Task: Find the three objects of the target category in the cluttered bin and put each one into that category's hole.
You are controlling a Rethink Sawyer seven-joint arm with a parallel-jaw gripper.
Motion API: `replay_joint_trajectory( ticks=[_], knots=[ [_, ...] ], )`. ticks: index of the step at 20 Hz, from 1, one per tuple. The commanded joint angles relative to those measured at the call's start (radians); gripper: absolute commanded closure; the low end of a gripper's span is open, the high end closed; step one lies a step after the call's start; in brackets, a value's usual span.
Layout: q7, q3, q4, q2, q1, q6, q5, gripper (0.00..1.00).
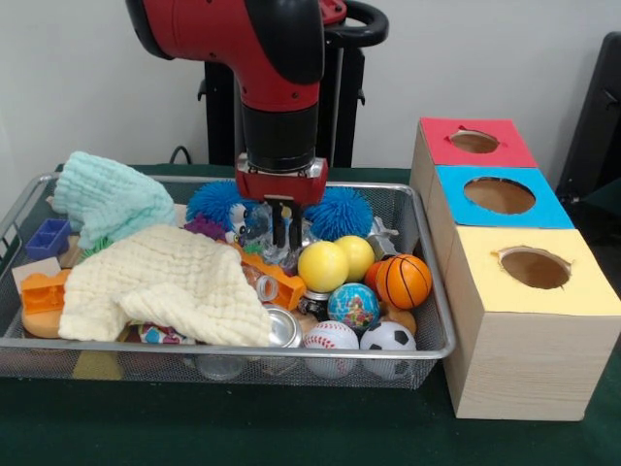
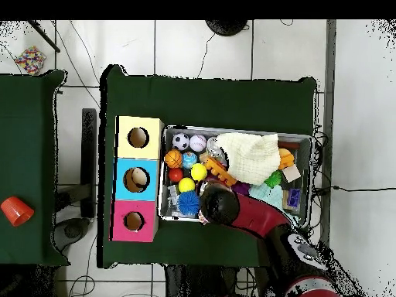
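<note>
The silver wire-mesh bin (image 1: 223, 351) is full of clutter; it also shows in the overhead view (image 2: 304, 139). My gripper (image 1: 286, 231) reaches down into its back middle, between two blue spiky balls (image 1: 215, 202) (image 1: 340, 212), among clear items. Just in front lie two yellow balls (image 1: 322, 266), a basketball (image 1: 403, 282), a globe ball (image 1: 353, 307), a baseball (image 1: 331, 340) and a soccer ball (image 1: 387, 339). Three boxes with top holes stand beside the bin: red (image 1: 475, 143), blue (image 1: 500, 196), yellow (image 1: 536, 269). In the overhead view my arm (image 2: 232, 207) hides the gripper.
A cream cloth (image 1: 165, 286) and a mint cloth (image 1: 107, 199) cover the bin's left half. An orange block (image 1: 44, 291), a blue block (image 1: 49, 236) and a tin can (image 1: 281, 328) lie there too. An orange cup (image 2: 15, 209) stands on a side table.
</note>
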Motion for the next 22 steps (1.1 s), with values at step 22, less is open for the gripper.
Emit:
replay_joint_trajectory(
  ticks=[22],
  knots=[
    [0.173,0.358,0.342,-0.179,-0.199,0.058,0.064,1.0]
  ],
)
